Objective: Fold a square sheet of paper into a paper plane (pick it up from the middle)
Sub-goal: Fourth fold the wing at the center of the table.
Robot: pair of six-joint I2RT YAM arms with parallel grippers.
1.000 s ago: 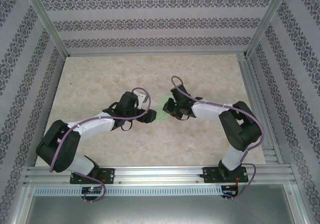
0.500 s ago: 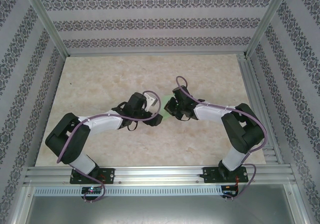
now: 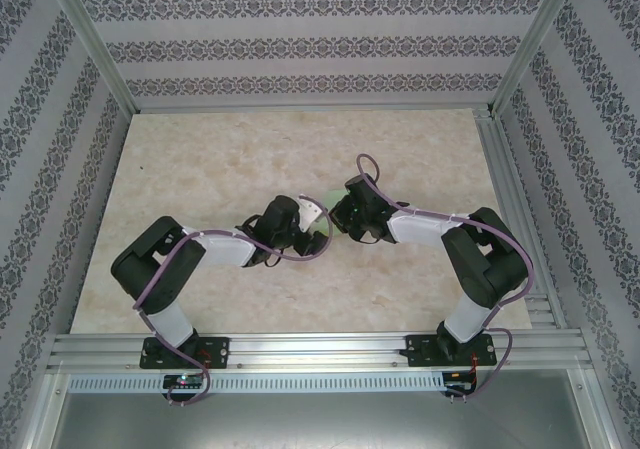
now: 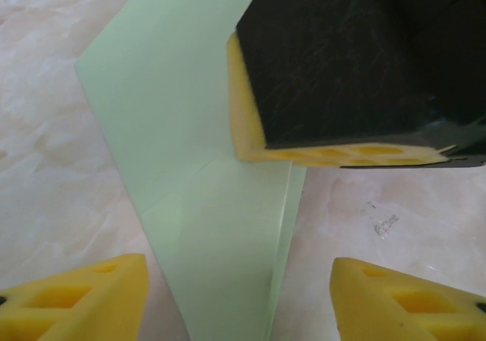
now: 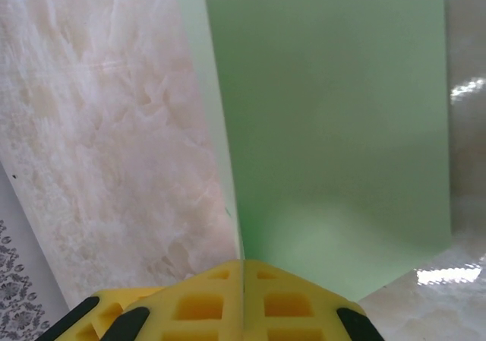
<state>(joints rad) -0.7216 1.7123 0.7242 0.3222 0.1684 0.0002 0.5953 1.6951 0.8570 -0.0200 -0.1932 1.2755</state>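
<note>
Left gripper [image 4: 239,295] has swung in, jaws apart, straddling the folded green paper [image 4: 175,113] held up off the table [image 4: 45,204]. Right gripper [image 5: 243,288], closed, holds it. Paper looks light, floppy and slippery; best pinched at the centre crease.

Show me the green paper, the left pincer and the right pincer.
green paper [image 4: 205,235]: left wrist view, on its flat folded layer.
left pincer [image 4: 239,292]: left wrist view, midway between its yellow fingertips.
right pincer [image 5: 243,269]: right wrist view, where its yellow fingertips meet.
</note>
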